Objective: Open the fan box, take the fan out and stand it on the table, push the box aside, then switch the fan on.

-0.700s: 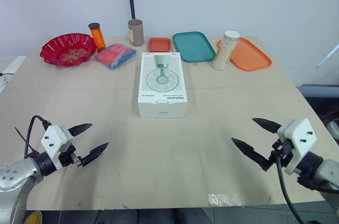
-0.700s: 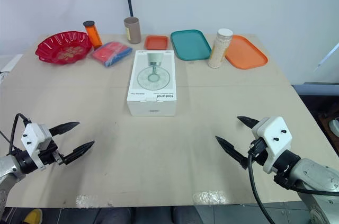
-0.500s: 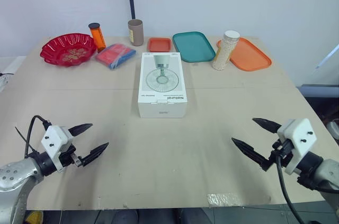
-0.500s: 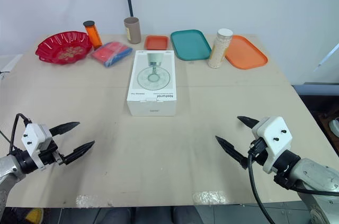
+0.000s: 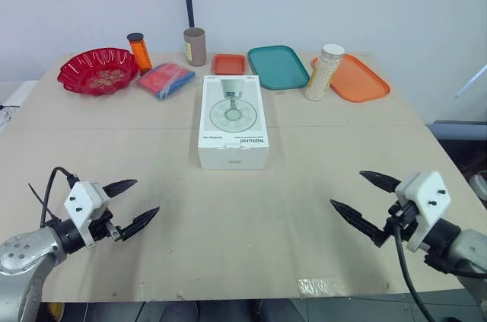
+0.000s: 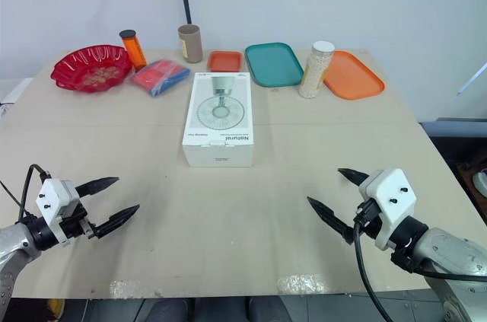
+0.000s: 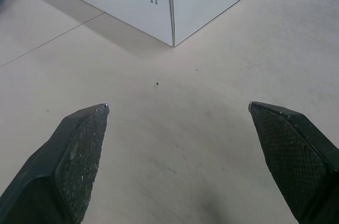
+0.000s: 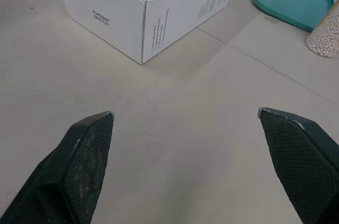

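Right wrist view shows the fan box (image 8: pixel 175 12) printed "Natural".

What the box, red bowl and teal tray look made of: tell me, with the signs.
Box: likely cardboard, matte white with print; crisp folded edges and corners.
Bowl: probably plastic, possibly glass; glossy translucent red with a scalloped rim.
Tray: seems to be plastic; smooth, uniform teal with a rounded moulded rim.
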